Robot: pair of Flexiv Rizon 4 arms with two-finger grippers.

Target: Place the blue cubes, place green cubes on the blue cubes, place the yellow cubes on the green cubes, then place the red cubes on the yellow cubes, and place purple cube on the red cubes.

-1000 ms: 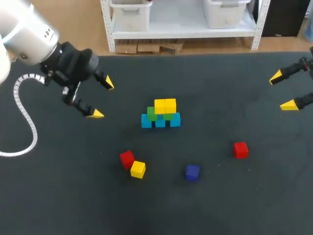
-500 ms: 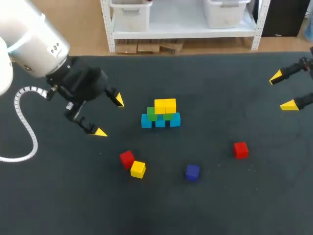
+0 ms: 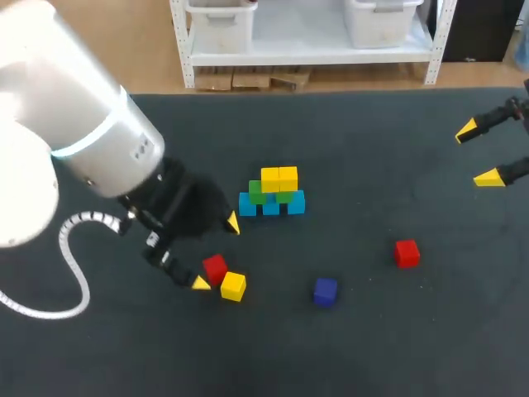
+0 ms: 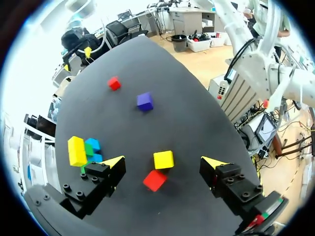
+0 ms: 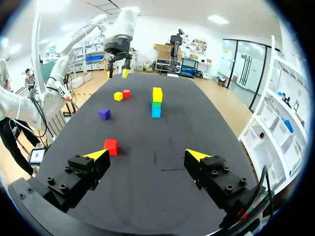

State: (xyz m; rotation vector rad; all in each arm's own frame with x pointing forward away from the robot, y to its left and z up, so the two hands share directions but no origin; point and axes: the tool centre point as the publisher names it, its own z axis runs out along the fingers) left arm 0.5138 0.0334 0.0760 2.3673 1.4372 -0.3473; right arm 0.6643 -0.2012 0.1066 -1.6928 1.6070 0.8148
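Note:
A stack stands mid-table: blue cubes (image 3: 271, 205) at the base, green cubes (image 3: 257, 193) on them, yellow cubes (image 3: 278, 179) on top. My left gripper (image 3: 217, 253) hangs open over a loose red cube (image 3: 215, 268) with a loose yellow cube (image 3: 233, 286) touching it. In the left wrist view both the red cube (image 4: 155, 180) and the yellow cube (image 4: 163, 159) lie between the open fingers of the left gripper (image 4: 163, 162), untouched. A purple cube (image 3: 325, 291) and a second red cube (image 3: 406, 253) lie further right. My right gripper (image 3: 478, 154) is open and empty at the far right edge.
The right wrist view looks down the table from the right gripper (image 5: 146, 155): the near red cube (image 5: 110, 146), the purple cube (image 5: 104, 113), then the stack (image 5: 156, 102). Dark table surface (image 3: 397, 331) runs bare around the loose cubes.
My left arm has swung from the back left down and to the right, ending over the loose red cube. Its fingers stayed open. The right arm and the cubes have not moved.

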